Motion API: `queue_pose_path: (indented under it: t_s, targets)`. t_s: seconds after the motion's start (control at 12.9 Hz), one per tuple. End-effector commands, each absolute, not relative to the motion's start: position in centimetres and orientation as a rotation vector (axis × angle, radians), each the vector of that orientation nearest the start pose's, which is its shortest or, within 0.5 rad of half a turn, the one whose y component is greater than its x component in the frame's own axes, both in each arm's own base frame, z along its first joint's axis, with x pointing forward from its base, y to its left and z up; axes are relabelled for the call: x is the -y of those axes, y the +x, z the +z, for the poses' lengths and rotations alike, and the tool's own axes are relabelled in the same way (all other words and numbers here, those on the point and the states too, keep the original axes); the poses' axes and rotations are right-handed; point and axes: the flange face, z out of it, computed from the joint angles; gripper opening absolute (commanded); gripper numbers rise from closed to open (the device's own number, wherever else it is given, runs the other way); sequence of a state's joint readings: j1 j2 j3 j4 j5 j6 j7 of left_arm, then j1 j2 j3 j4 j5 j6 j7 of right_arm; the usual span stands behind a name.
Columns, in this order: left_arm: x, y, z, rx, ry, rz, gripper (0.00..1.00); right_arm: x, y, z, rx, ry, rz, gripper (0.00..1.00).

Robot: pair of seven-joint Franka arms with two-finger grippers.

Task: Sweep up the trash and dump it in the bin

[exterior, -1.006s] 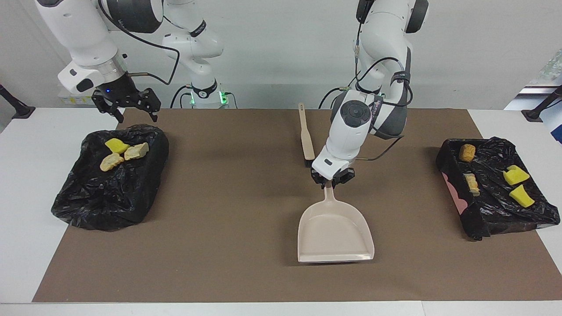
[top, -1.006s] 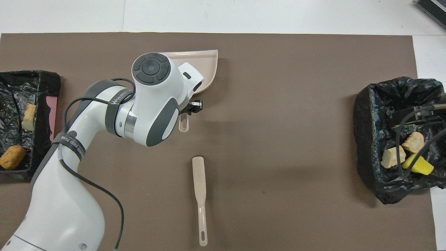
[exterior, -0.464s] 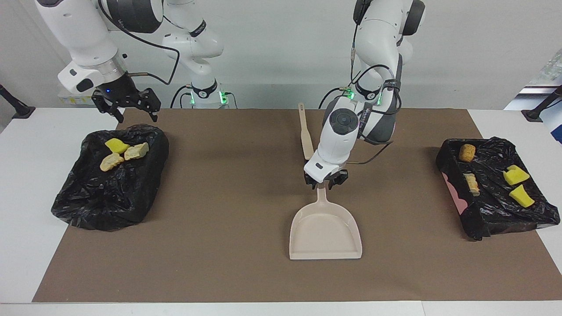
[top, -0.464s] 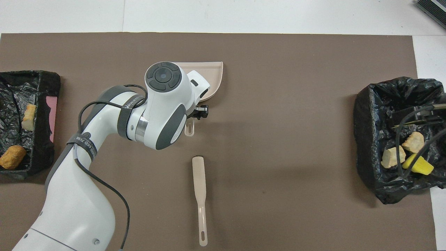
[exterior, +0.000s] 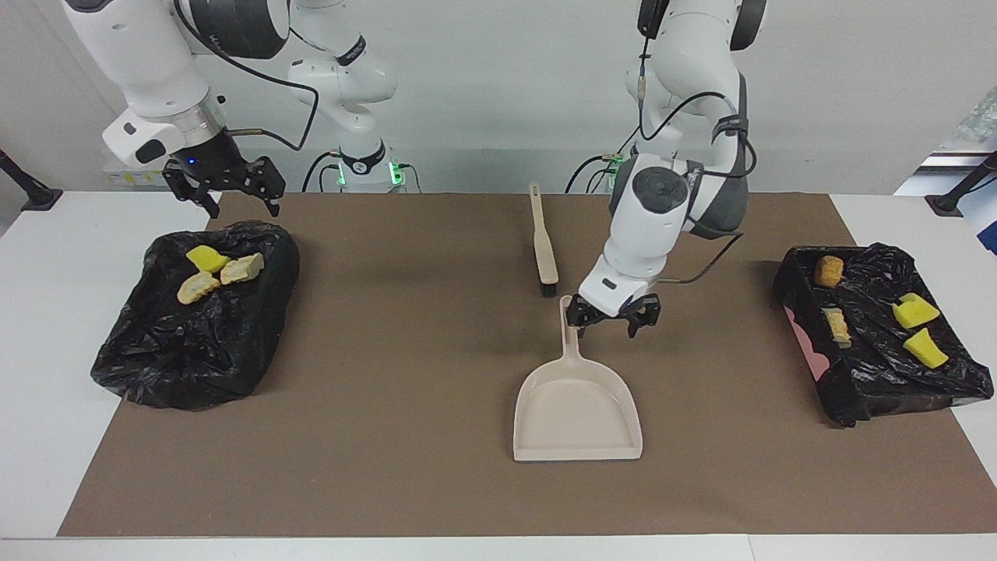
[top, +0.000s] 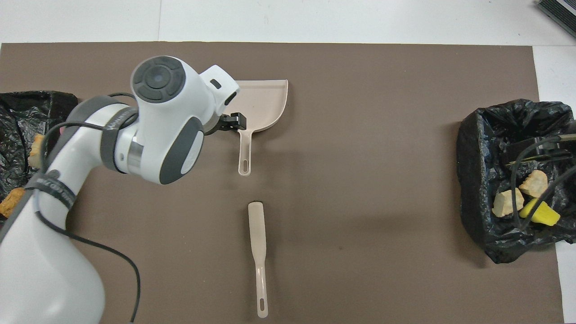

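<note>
The beige dustpan (exterior: 577,407) (top: 264,104) lies flat mid-mat, its handle (exterior: 571,336) pointing toward the robots. My left gripper (exterior: 613,319) hangs open and empty just beside that handle's end, toward the left arm's end of the table. The beige brush (exterior: 543,249) (top: 257,234) lies nearer to the robots than the dustpan. Trash lies in two black-bagged bins. One bin (exterior: 156,351) (top: 477,148) holds a yellow (exterior: 206,258) and two beige (exterior: 242,268) scraps. My right gripper (exterior: 226,199) waits open over that bin's edge.
The second bin (exterior: 857,389) stands at the left arm's end of the table, with a brown lump (exterior: 828,270), a beige chunk (exterior: 837,326) and two yellow pieces (exterior: 915,312) in it. The brown mat (exterior: 405,374) covers most of the table.
My left gripper has opened, let go of the dustpan handle and swung toward the left arm's end. Before release the dustpan shifted slightly toward the right arm's end. The right arm has not moved.
</note>
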State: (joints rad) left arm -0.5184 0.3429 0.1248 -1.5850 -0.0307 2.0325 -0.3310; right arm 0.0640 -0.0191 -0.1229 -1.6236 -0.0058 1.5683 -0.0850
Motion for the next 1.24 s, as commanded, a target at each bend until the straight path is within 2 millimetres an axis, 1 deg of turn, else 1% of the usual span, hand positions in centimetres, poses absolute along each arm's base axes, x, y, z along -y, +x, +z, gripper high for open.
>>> queue_pose_path:
  t_s: [0.0,0.08,0.23,0.31,0.39,0.54,0.7,0.77,0.85,0.93,1.01,1.08,1.16]
  targets:
    - [19.3,60.3,53.0,-0.196,-3.141,-0.209,1.00,3.3,54.3,60.9,0.031,-3.121,0.058,1.00]
    - [16.7,59.8,55.0,-0.264,-3.133,-0.210,1.00,3.3,54.3,60.9,0.031,-3.121,0.058,1.00]
    - [11.6,59.2,58.8,-0.268,-3.130,-0.240,1.00,3.3,54.3,60.9,0.031,-3.121,0.058,1.00]
    - [9.2,59.1,60.3,-0.250,-3.135,-0.249,1.00,3.3,54.3,60.9,0.031,-3.121,0.058,1.00]
    - [7.3,58.4,62.3,-0.266,-3.131,-0.249,1.00,3.3,54.3,60.9,0.031,-3.121,0.058,1.00]
    - [2.2,57.3,64.9,-0.336,-3.117,-0.184,1.00,3.3,54.3,60.9,0.031,-3.121,0.058,1.00]
    - [-0.2,56.2,67.4,-0.412,-3.108,-0.141,1.00,3.3,54.3,60.9,0.031,-3.121,0.058,1.00]
    - [-1.2,55.8,67.8,-0.403,-3.111,-0.117,1.00,3.3,54.3,60.9,0.031,-3.121,0.058,1.00]
    - [-1.7,55.4,68.6,-0.391,-3.112,-0.112,1.00,3.2,54.3,60.9,0.033,-3.121,0.058,1.00]
    - [-2.1,55.1,68.8,-0.382,-3.116,-0.091,1.00,3.3,54.3,60.9,0.031,-3.121,0.058,1.00]
    - [-2.2,54.6,69.5,-0.380,-3.116,-0.107,1.00,3.3,54.3,60.9,0.031,-3.119,0.058,1.00]
    - [-2.2,53.2,70.9,-0.376,-3.111,-0.149,1.00,3.3,54.3,60.9,0.031,-3.119,0.058,1.00]
    - [-2.3,52.7,70.2,-0.361,-3.115,-0.125,1.00,3.3,54.3,60.9,0.031,-3.121,0.058,1.00]
